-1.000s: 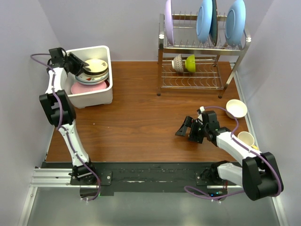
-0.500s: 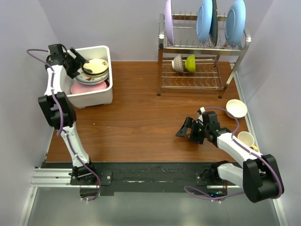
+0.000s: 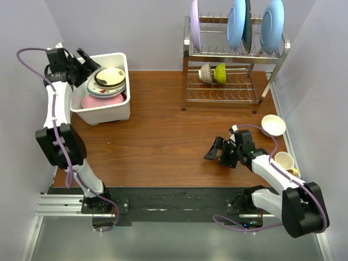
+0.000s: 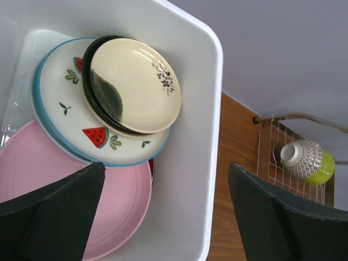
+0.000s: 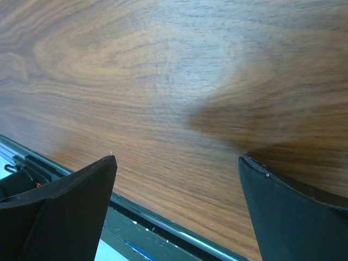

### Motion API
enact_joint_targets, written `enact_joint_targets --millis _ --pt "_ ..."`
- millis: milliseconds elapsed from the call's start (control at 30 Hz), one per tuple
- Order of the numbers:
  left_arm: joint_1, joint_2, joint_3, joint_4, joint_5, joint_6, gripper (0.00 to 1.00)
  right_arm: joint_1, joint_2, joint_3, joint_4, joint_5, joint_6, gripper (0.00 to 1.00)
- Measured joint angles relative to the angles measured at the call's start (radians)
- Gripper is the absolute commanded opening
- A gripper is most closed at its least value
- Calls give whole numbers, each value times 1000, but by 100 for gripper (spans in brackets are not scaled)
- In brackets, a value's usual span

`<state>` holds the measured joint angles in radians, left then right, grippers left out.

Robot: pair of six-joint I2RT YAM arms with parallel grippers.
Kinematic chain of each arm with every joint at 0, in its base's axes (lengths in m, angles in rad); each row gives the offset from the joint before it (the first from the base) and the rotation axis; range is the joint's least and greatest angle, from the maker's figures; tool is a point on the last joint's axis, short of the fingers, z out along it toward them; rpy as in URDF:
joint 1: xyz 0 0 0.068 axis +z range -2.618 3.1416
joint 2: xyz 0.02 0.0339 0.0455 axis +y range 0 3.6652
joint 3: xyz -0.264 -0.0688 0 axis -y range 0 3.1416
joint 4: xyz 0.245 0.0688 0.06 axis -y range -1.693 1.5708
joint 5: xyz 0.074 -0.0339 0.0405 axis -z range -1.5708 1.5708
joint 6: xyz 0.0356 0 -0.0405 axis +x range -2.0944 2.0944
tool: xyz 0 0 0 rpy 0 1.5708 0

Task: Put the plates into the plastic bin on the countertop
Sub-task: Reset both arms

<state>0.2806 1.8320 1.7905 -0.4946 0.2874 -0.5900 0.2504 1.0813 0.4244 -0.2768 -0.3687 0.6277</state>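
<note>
Hovering my left tool [image 4: 166, 179] wide open and empty over the plastic bin [image 3: 103, 115]. The plates [image 3: 109, 81] are stacked inside it. My right tool [image 3: 216, 149] is open and empty too, low over the counter [image 3: 163, 130]. Doesn't look done to me yet.

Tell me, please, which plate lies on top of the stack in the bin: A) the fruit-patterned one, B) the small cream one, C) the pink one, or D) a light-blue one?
B: the left wrist view shows the small cream plate uppermost in the bin, above the fruit plate and the pink plate.
</note>
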Motion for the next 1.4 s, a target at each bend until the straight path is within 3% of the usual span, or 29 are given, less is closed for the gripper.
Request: enact_joint_targets --millis 167,300,433,867,1400 --pt "-58 -126 -92 23 9 86 100 0 -9 3 -20 15 -1 99" --pt "-180 -236 -190 34 -30 163 100 0 -12 16 -60 32 -10 99" --pt "-285 -372 -346 55 -56 201 100 0 -36 31 -121 66 -29 99" --pt "-448 -780 -890 26 -185 199 100 0 -121 117 -262 151 -72 99" --pt "-461 -955 -1081 -47 -234 111 100 0 -189 146 -340 194 -83 99"
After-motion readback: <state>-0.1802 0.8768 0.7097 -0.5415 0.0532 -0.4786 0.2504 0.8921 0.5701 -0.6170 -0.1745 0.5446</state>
